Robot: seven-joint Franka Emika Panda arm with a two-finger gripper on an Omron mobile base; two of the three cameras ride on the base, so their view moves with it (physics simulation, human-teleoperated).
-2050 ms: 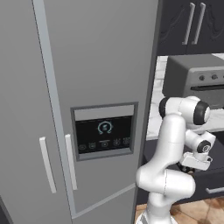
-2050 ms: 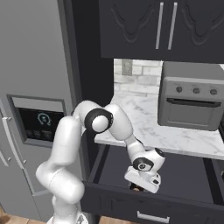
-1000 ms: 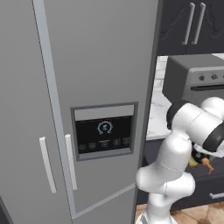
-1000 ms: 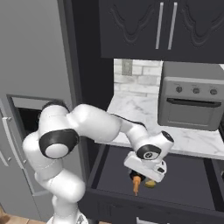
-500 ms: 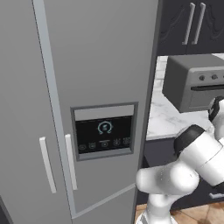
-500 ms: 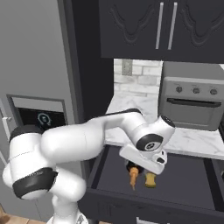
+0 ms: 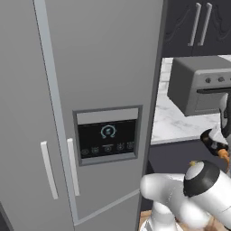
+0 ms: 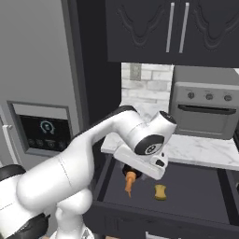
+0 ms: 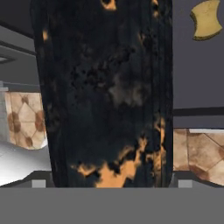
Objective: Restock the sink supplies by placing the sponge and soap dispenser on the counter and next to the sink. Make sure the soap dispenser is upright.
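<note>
The marble table (image 8: 205, 151) beside the fridge (image 7: 81, 90) carries neither supply, and no sink is in sight, so the task looks barely begun. Over the open drawer (image 8: 196, 186), the gripper (image 8: 130, 179) is clenched on the soap dispenser (image 8: 129, 183), which hangs tip-down. The sponge (image 8: 160, 192) lies on the drawer floor, just beside it, yet to be fetched.

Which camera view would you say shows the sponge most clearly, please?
The right base view: the whole sponge lies on the floor of the open drawer, right of the soap dispenser. The hand view catches it in its top right corner.
</note>
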